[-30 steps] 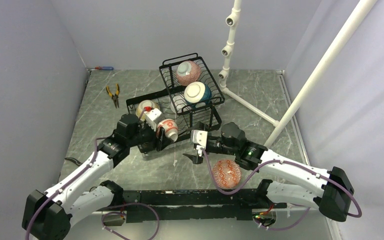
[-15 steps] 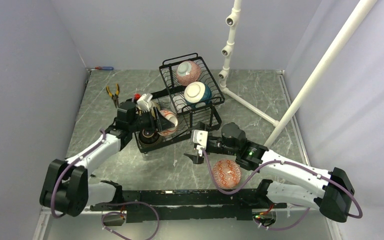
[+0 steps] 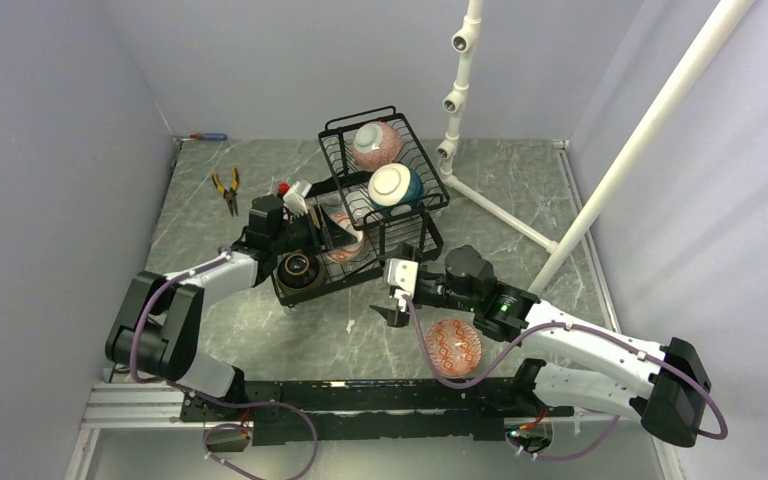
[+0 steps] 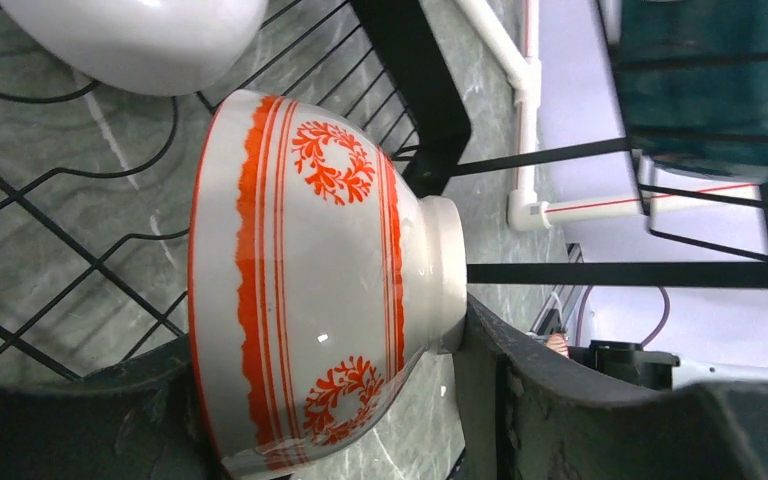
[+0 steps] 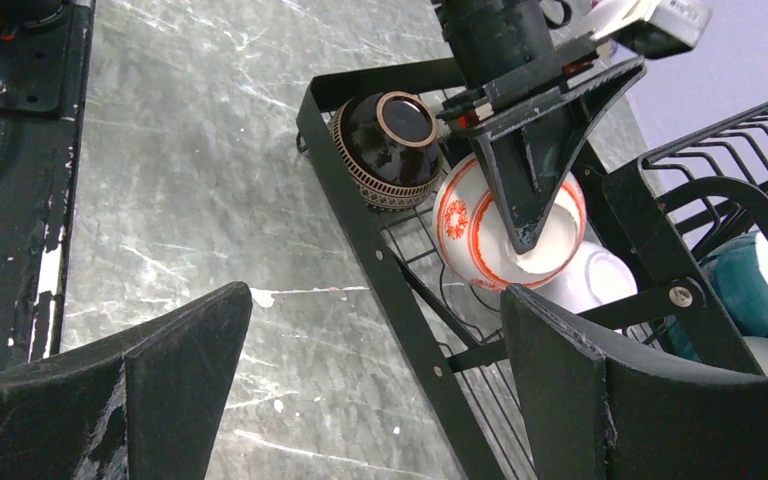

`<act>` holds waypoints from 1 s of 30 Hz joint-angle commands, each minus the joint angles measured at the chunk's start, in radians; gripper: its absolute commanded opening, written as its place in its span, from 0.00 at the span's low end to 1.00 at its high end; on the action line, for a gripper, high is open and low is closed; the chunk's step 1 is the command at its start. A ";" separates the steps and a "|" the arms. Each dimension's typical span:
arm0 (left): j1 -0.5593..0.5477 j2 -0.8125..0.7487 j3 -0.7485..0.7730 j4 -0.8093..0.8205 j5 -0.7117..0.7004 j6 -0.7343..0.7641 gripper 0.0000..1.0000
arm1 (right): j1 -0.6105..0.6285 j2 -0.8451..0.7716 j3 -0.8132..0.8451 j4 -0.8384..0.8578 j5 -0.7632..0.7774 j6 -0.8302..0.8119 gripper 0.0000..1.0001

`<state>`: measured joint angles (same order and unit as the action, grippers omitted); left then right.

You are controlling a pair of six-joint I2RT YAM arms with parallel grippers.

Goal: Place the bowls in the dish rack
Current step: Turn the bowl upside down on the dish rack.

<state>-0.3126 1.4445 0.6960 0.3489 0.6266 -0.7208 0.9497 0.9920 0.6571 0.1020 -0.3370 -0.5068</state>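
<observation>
My left gripper [image 3: 332,232] is shut on a white bowl with orange-red bands [image 4: 310,280], held on its side over the lower tier of the black dish rack [image 3: 340,286]; one finger is on the rim side, the other against the foot. A brown bowl [image 3: 298,268] lies in the rack's front corner and a plain white bowl [image 5: 590,280] behind the held one. In the raised basket sit a pink bowl [image 3: 377,143] and a teal-and-white bowl [image 3: 393,187]. My right gripper [image 3: 392,300] hangs open, with nothing in it, before the rack. A red-patterned bowl [image 3: 453,347] rests on the table under the right arm.
Orange-handled pliers [image 3: 226,188] lie left of the rack, a screwdriver [image 3: 208,136] at the back wall. A white pipe stand [image 3: 455,100] rises behind the rack, and a slanted white pole [image 3: 640,140] crosses on the right. Walls close in on both sides.
The left arm has carried the orange-banded bowl from the rack's front edge back and right over the lower tier, uncovering the brown bowl. The right arm has stayed still.
</observation>
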 commanded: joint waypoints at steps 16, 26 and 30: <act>0.000 0.197 0.091 0.181 0.017 -0.084 0.03 | 0.002 -0.042 0.026 -0.037 0.022 -0.006 1.00; -0.040 0.266 0.145 0.186 0.065 -0.071 0.04 | 0.002 -0.029 0.033 -0.037 0.017 -0.007 1.00; -0.042 0.290 0.143 0.179 0.066 -0.073 0.05 | 0.002 -0.026 0.039 -0.050 0.018 -0.010 1.00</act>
<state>-0.3515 1.7271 0.8066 0.4667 0.6487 -0.7906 0.9497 0.9684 0.6567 0.0509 -0.3222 -0.5091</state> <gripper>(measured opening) 0.632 0.994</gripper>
